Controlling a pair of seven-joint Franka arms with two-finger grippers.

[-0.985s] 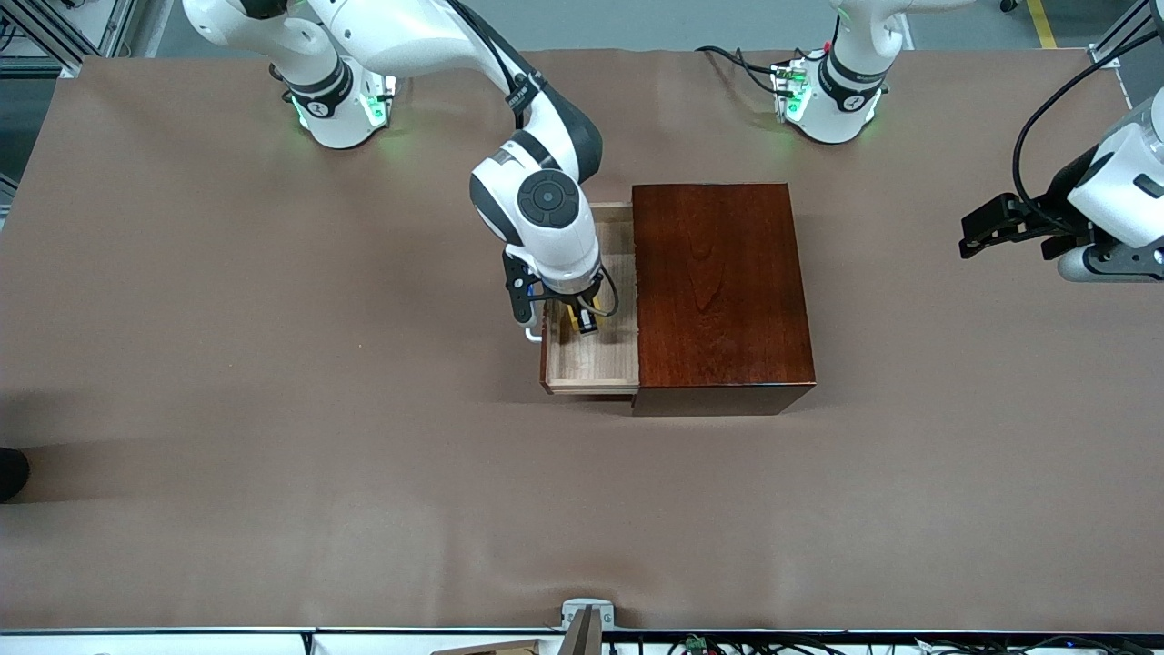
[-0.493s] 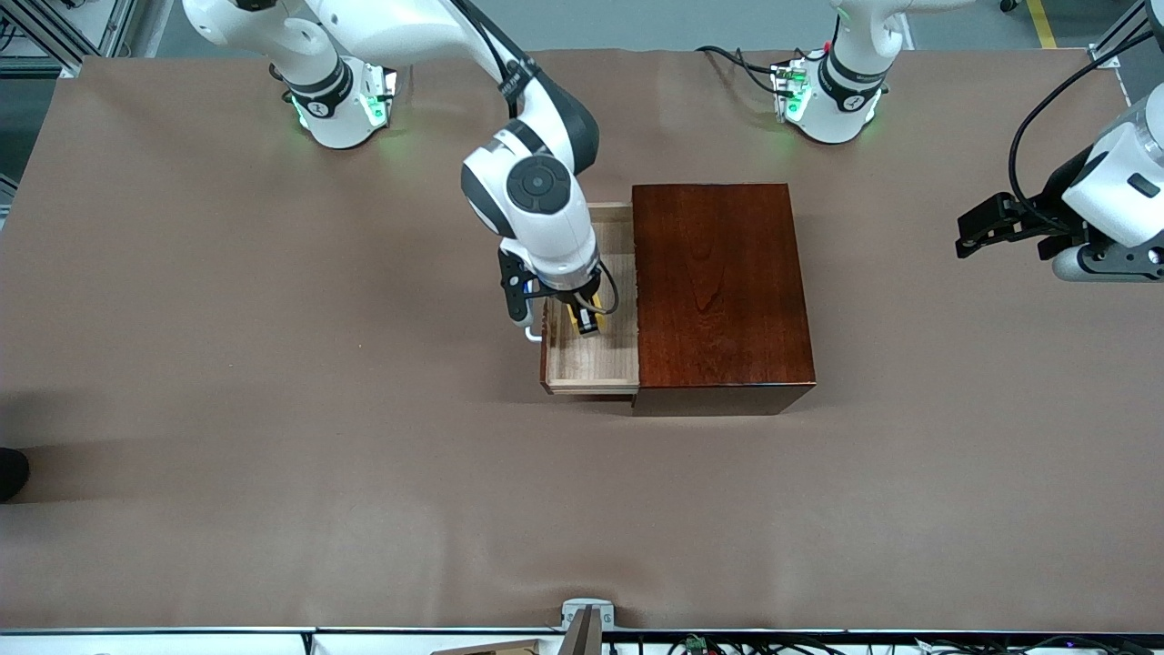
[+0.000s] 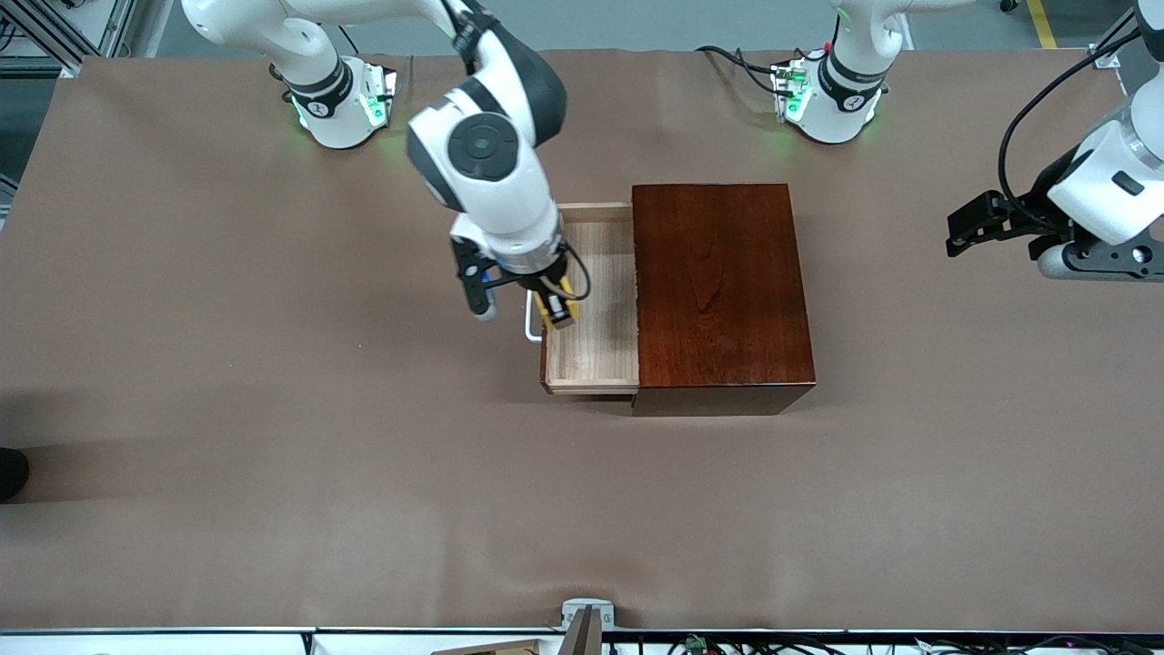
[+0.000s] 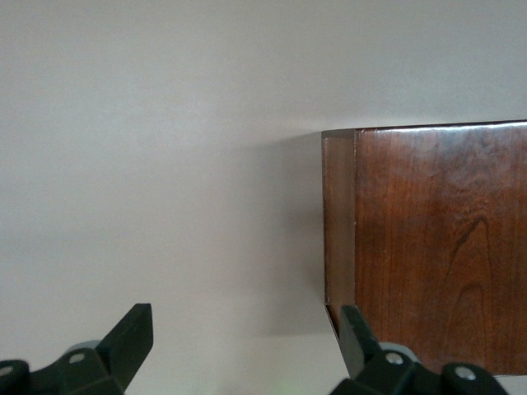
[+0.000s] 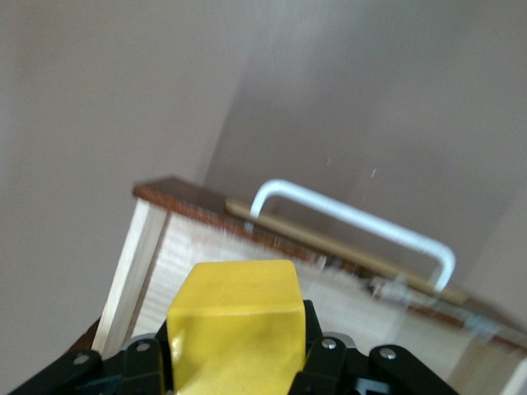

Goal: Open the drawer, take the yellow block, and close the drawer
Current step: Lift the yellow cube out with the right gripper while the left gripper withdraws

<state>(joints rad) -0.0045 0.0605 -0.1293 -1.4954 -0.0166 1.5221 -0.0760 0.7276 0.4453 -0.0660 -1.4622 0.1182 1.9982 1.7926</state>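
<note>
Overall, a brown tabletop (image 3: 273, 409) fills the front view, with grey floor showing along the upper edge of the frame. At the centre sits a dark reddish wooden box (image 3: 718, 291), and the drawer (image 3: 596, 350) stands pulled out of it toward the right arm's end of the tabletop, its pale wood floor bare where visible. Its long axis runs from upper to lower in the frame, and its white handle (image 3: 530, 320) faces the right arm's end.

The right gripper (image 3: 556, 311) hangs over the drawer's front edge, just beside the handle, with its fingers (image 5: 329, 362) closed on the yellow block (image 5: 235, 325). In the front view the block shows only as a yellow sliver, and the arm's wrist hides part of the drawer's upper end. In the right wrist view the block's lower part is cut off and the drawer is blurred.

The left gripper (image 3: 964, 232) waits at the frame's right edge, above the tabletop, well apart from the box, fingers (image 4: 128, 337) spread wide around nothing. Its wrist view shows only the box's corner.
</note>
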